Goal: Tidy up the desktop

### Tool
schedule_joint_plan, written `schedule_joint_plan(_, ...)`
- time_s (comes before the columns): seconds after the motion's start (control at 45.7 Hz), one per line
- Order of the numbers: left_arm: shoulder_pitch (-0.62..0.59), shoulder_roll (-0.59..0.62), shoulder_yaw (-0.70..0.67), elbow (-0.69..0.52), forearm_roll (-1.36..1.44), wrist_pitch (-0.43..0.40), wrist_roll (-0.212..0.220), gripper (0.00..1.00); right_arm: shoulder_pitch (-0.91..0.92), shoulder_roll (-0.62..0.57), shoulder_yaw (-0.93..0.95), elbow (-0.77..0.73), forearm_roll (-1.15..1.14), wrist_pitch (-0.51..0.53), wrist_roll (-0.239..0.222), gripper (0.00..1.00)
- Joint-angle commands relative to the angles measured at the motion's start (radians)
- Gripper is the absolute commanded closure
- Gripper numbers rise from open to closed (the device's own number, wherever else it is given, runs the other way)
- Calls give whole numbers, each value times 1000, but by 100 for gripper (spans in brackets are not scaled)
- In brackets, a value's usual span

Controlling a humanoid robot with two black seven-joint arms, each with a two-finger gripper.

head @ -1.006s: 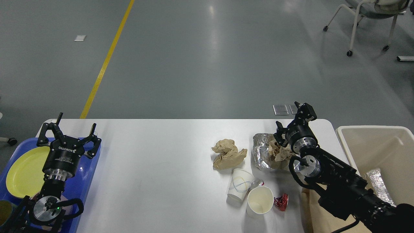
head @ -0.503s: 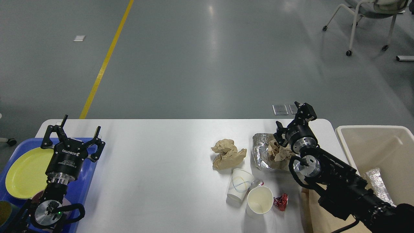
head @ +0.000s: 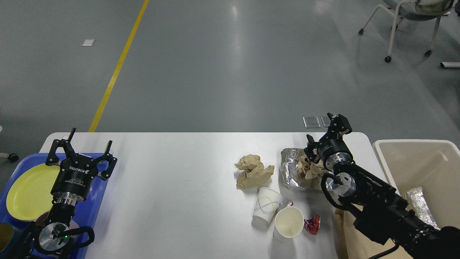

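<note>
The white desktop (head: 179, 187) carries litter on its right half: a crumpled brown paper ball (head: 253, 171), a sheet of foil holding more brown paper (head: 294, 172), a paper cup on its side (head: 266, 205), a second white cup (head: 287, 223) and a red wrapper (head: 312, 223). My right gripper (head: 324, 132) hangs open and empty just behind the foil, at the desktop's far right. Over the blue tray (head: 95, 201) at the left edge, my left gripper (head: 82, 149) is spread open with nothing in it.
A yellow plate (head: 27, 190) lies on the tray. A beige bin (head: 417, 154) stands past the desktop's right end with a foil scrap (head: 418, 207) inside. Flat brown paper (head: 354, 237) lies under my right arm. A wheeled chair (head: 406, 21) stands far back right.
My left gripper has shifted slightly right and toward me above the tray, then held still. The right arm and the litter have not moved.
</note>
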Motion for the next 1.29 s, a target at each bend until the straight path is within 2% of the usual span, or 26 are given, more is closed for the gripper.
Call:
schedule_joint_plan(0.0, -2, 0, -1, 1, 0, 0, 0, 4, 0, 0, 0, 0, 0, 0, -1, 0)
schedule_joint_plan(0.459, 0, 0, -1, 1, 0, 0, 0, 4, 5, -8, 20, 3, 3, 2, 2, 0)
schedule_joint_plan(0.678, 0, 0, -1, 1, 0, 0, 0, 4, 6, -90, 141, 14, 8, -2, 2, 0)
schedule_joint_plan(0.896, -2, 0, -1, 1, 0, 0, 0, 4, 0, -158, 144, 6, 8, 9, -2, 0)
schedule_joint_plan(1.268, -2, 0, -1, 1, 0, 0, 0, 4, -78, -140, 144, 16, 10, 9, 1, 0)
